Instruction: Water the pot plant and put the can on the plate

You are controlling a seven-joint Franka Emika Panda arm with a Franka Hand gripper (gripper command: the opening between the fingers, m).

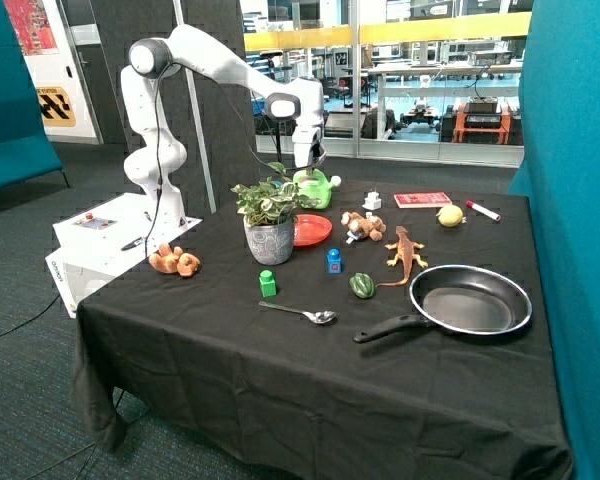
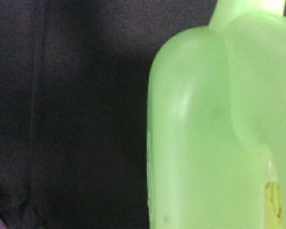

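Observation:
The bright green watering can [image 1: 316,189] is at the back of the table, behind the pot plant [image 1: 269,215] and the red-orange plate [image 1: 312,230]. My gripper [image 1: 309,166] is right at the can's top, pointing down. I cannot tell whether the can rests on the black cloth or hangs just above it. In the wrist view the can's green body [image 2: 209,133] fills half the picture, very close, against the dark cloth. The plant stands upright in its grey pot beside the plate. The plate has nothing on it.
A black frying pan [image 1: 475,300] lies at the front near the table's edge. A spoon [image 1: 302,314], green block [image 1: 268,283], blue toy [image 1: 333,261], dark green pepper toy [image 1: 361,286], orange lizard [image 1: 406,252], plush toys [image 1: 363,226], lemon [image 1: 450,215], red book [image 1: 422,199] are scattered around.

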